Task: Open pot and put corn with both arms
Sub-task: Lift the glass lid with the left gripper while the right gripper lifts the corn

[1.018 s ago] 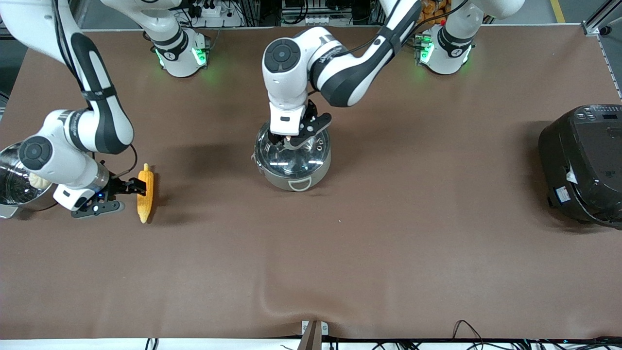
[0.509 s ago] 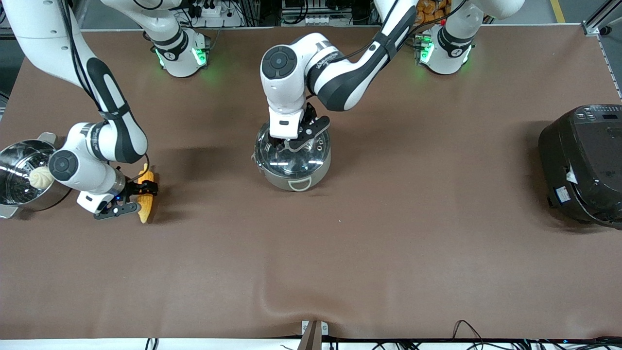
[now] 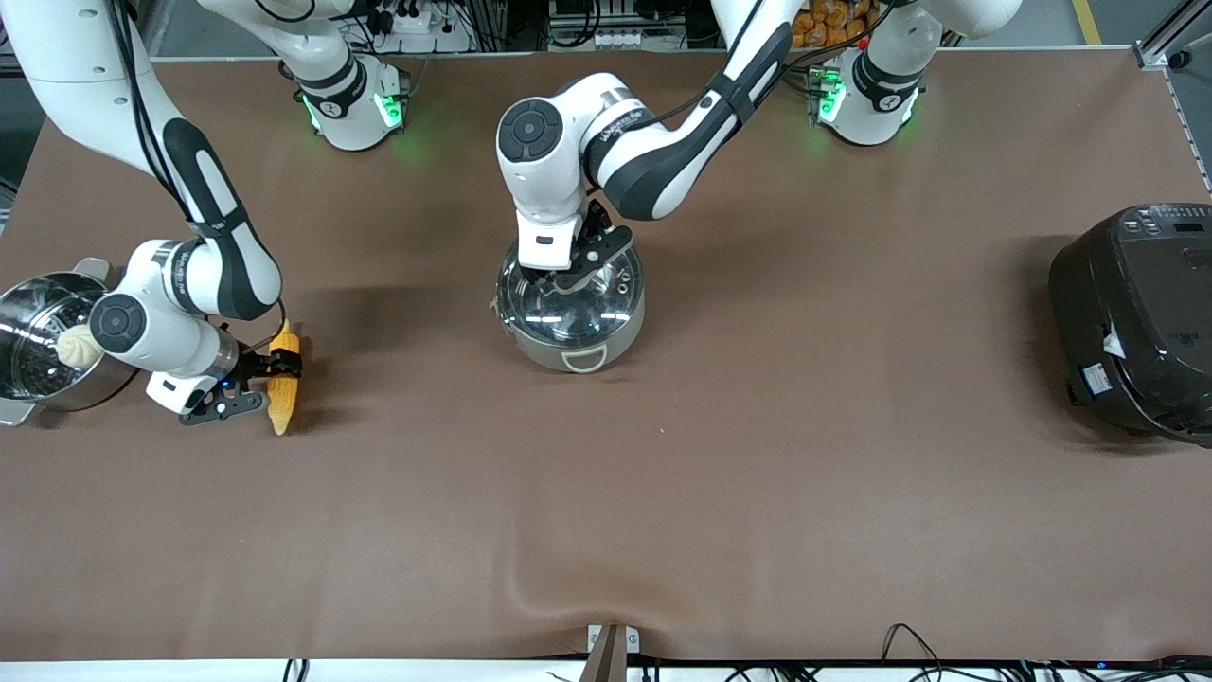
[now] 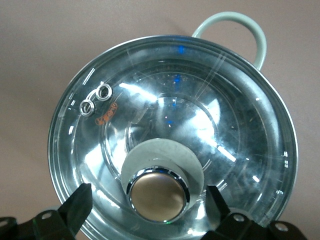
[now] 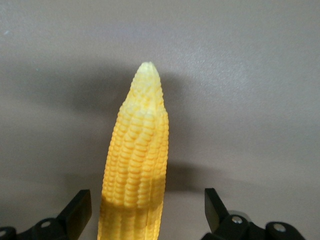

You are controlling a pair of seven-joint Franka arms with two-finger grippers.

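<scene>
Since a second ago, your right gripper [image 3: 276,365] had slid in to straddle the corn [image 3: 282,390], fingers spread, near the steamer pot [image 3: 28,327]. Your left gripper [image 3: 561,275], also spread, flanked the lid knob [image 4: 157,194] on the mid-table pot [image 3: 570,305].

Colours and patterns. Table [image 3: 757,426]: uniform matte brown. Pot [image 3: 570,305]: matte pale grey with pale grey loop handles; its clear glass lid [image 4: 172,140] carries a tan, chrome-rimmed knob [image 4: 157,194], 2 small metal rings and a small orange mark. Corn [image 5: 136,165]: yellow-orange rows of kernels, paler at the tip. Steamer pot [image 3: 38,346]: silver, holding a white bun [image 3: 74,348]. Rice cooker [image 3: 1136,317]: black. Arms: white with black bands, green-lit bases; left gripper [image 4: 147,205] and right gripper [image 5: 147,212] black.
</scene>
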